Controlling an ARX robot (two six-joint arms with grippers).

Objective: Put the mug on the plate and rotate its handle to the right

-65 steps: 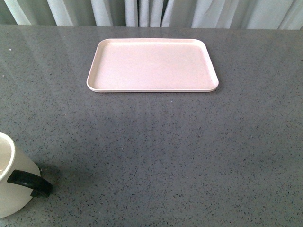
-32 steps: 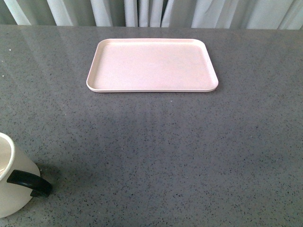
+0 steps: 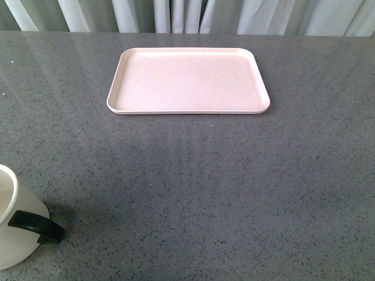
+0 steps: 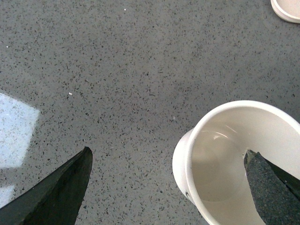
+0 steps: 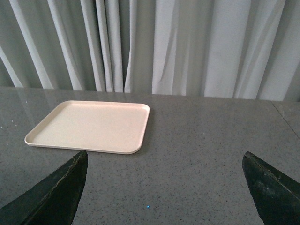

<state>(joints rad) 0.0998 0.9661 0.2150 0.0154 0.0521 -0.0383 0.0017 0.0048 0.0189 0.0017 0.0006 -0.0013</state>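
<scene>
White ceramic mug (image 3: 13,234) stands upright on the grey speckled table (image 3: 222,187), at the near left corner of the front view and partly cut off by the frame edge. Its black handle (image 3: 36,226) projects from the side facing right and slightly toward the near edge. The mug is well apart from the plate and is not on it.

Left hand (image 4: 168,153): jaws spread wide, nothing gripped. In the left wrist view one dark finger (image 4: 56,192) hangs over bare table, clear of the mug. The other finger (image 4: 272,187) overlaps the mug's open mouth; whether it sits inside the cup or only above it cannot be told. The mug's wall and rim (image 4: 187,159) lie between the two fingers, with no contact visible. The inside of the mug shows only pale glaze.

Plate (image 3: 187,82): pale pink, rectangular with rounded corners, lying flat near the far edge of the table, roughly centred, nothing on it. One of its corners appears at the edge of the left wrist view.

Right hand (image 5: 164,157): jaws spread wide, nothing held, raised over bare table, with the plate (image 5: 89,124) ahead of it and off to one side. Pale curtain (image 5: 187,47) hangs behind the table's far edge.
</scene>
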